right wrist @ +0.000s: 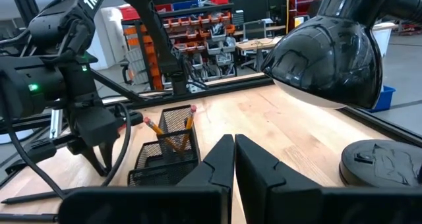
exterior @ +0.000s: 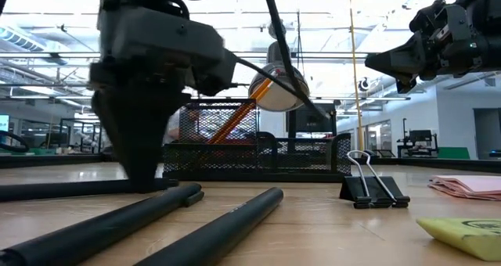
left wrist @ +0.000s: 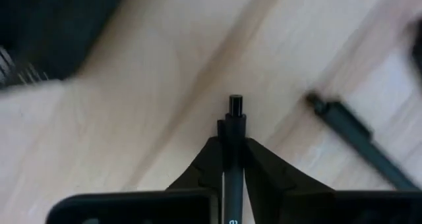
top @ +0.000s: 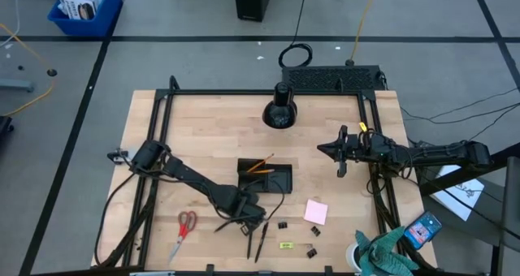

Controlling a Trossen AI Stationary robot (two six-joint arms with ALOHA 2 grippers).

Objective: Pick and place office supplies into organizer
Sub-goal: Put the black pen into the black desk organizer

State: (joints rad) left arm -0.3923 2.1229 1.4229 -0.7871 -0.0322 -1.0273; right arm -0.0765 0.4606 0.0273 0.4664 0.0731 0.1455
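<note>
My left gripper (top: 242, 219) points down at the table's near middle, shut on a dark pen (left wrist: 235, 125). Two more dark pens (top: 260, 239) lie beside it. Just beyond stands the black mesh organizer (top: 280, 178), with orange pencils (top: 260, 166) leaning in one compartment. Red-handled scissors (top: 185, 227) lie flat to the left. Lying flat to the right are black binder clips (top: 283, 225), a pink sticky-note pad (top: 316, 212) and a yellow-green piece (top: 286, 245). My right gripper (top: 322, 148) hangs shut over the table's right side, holding nothing. My left gripper pinches the pen between its two fingers (left wrist: 260, 168), close to one end; the pen's end (left wrist: 235, 105) sticks out just past them. The fingers come from above, pointing down, and lie across the pen. In the low view the pen (exterior: 78, 190) lies level at the tabletop.
A round black cone-shaped object (top: 279, 109) stands at the far middle. A blue phone-like item (top: 422, 227) and a potted green plant are at the near right corner. Bare wood shows left of the organizer and along the far left.
</note>
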